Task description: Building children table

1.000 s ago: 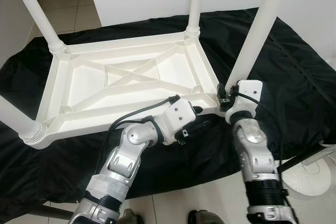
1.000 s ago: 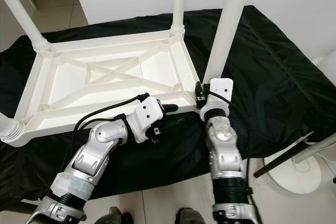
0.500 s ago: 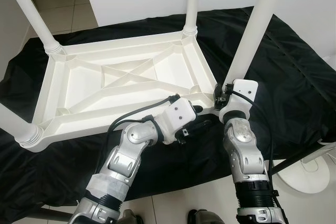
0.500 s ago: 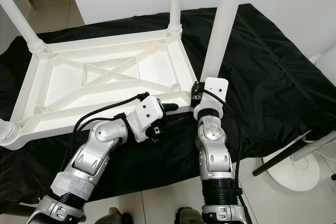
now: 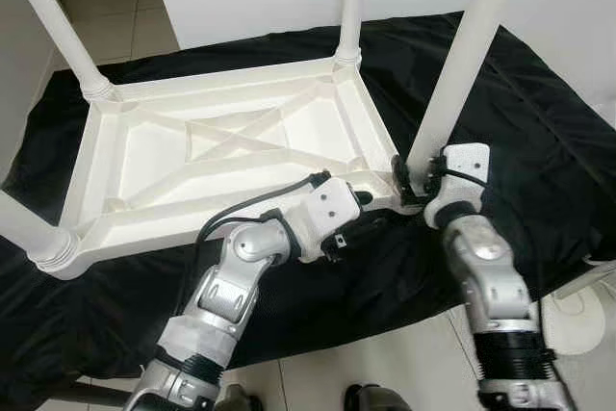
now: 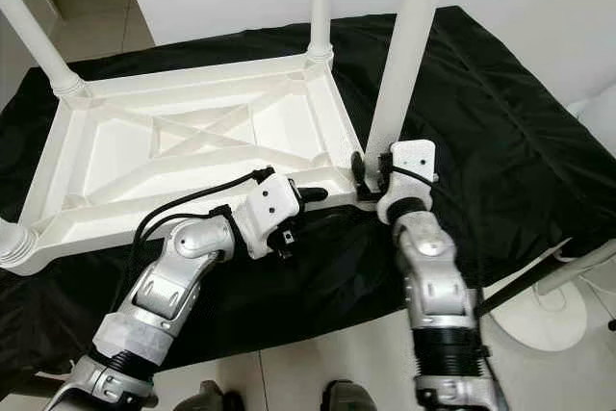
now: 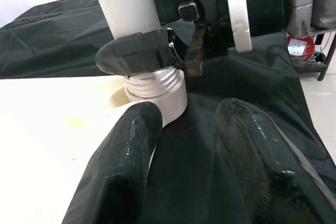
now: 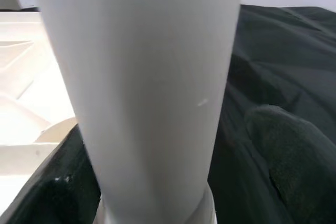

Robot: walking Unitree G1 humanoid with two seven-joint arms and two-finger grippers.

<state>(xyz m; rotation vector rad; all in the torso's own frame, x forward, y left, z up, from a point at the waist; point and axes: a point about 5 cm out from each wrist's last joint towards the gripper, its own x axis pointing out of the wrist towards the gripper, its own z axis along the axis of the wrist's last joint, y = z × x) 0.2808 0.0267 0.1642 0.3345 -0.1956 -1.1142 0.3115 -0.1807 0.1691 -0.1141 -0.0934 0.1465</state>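
While the white table (image 5: 231, 156) lies upside down on the black cloth (image 5: 539, 132), your right gripper (image 6: 371, 180) has its jaws open around the bottom of the near leg (image 5: 462, 55), right at the table's corner. Your left gripper (image 7: 184, 145) waits beside that corner with jaws apart, holding nothing. You seem to be fixing this leg in; next, twist or push it until it sits tight

Table tops: one white table top (image 5: 231, 146), lying upside down.
Table legs: four white legs (image 5: 462, 55) standing up, one at each corner.
Black cloths: one black cloth (image 5: 539, 122) under the table.
Robot arms: two silver arms.
Grippers: two, the left gripper (image 7: 189, 145) and the right gripper (image 6: 366, 176).
White round stands: one white stand (image 6: 553, 310) on the floor.
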